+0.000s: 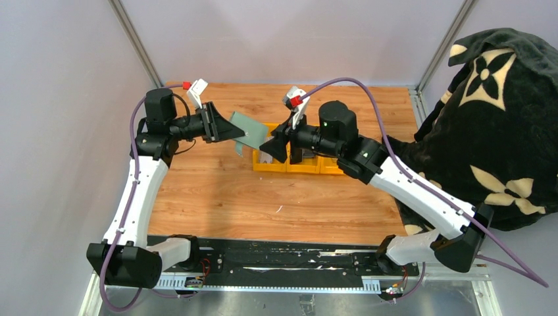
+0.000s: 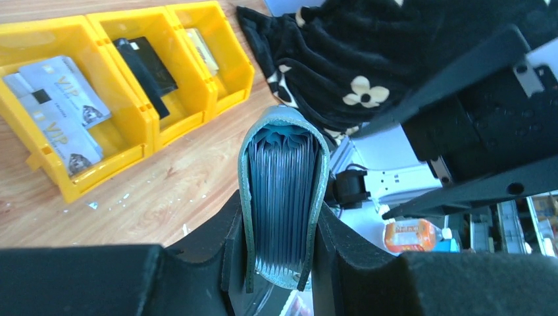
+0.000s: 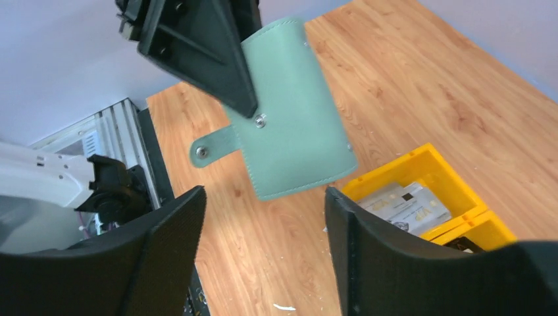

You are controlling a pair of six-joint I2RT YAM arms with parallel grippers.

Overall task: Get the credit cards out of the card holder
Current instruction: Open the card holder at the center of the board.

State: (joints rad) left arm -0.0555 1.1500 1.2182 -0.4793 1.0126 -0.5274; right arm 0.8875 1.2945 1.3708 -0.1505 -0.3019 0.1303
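The left gripper [image 1: 227,128] clamps the card holder [image 1: 251,130] aloft, presenting its pockets. The right gripper [image 3: 263,217] faces it beside the yellow bin [image 1: 309,168], jaws spread and holding nothing.

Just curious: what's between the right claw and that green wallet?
Nothing; the right wrist view shows only bare air between the right gripper and the card holder.

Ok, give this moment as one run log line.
left jaws: shut on card holder, held up | right jaws: open, empty, by yellow bin | bin: silver cards, black card, tan card, one compartment each
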